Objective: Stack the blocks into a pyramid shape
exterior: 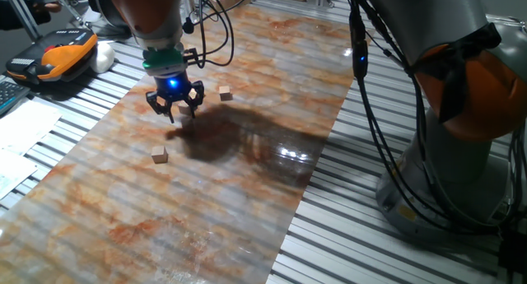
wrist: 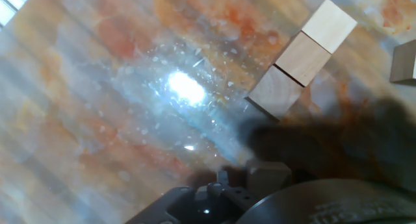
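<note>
Gripper [exterior: 174, 104] grasps one block [wrist: 268, 178] above a three-block row [wrist: 302, 58] running diagonally, lower left to upper right.

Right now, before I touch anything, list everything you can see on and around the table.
blocks in a row: three, light-brown wood, touching side by side below the gripper
loose blocks: two, light brown, one beyond the gripper, one nearer the camera
block by the fingers: one, light brown; whether it is gripped is unclear
tabletop: one, marbled orange and grey
handheld device: one, orange and black, far left
papers: white, left edge
cables: black, hanging at right
gripper: one, black with blue light, low over the table
</note>
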You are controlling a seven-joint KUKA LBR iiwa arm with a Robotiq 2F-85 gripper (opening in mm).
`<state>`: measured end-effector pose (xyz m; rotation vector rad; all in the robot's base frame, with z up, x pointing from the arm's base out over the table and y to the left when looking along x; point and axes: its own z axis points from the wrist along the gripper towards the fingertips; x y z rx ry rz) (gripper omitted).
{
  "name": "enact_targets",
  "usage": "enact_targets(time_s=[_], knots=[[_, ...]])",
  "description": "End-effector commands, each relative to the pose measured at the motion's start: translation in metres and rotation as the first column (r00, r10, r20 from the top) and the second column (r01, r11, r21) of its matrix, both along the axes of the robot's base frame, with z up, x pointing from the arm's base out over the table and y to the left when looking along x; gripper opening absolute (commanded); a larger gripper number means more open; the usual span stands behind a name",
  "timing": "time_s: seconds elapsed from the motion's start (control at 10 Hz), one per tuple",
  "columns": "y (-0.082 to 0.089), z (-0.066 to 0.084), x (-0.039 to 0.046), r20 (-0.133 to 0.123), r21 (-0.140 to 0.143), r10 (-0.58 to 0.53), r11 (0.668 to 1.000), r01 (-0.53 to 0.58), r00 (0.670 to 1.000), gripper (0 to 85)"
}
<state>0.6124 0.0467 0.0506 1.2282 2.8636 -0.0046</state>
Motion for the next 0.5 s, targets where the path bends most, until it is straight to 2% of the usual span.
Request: enact_targets(time_s=[0.0, 0.4], knots=[[-0.0003, -0.0009, -0.001, 0.0, -0.007, 0.002, 1.0, -0.002, 1.0, 51.0], [-0.0027, -0.0084, -0.0028, 0.006, -0.013, 0.007, 1.0, -0.007, 1.0, 51.0]])
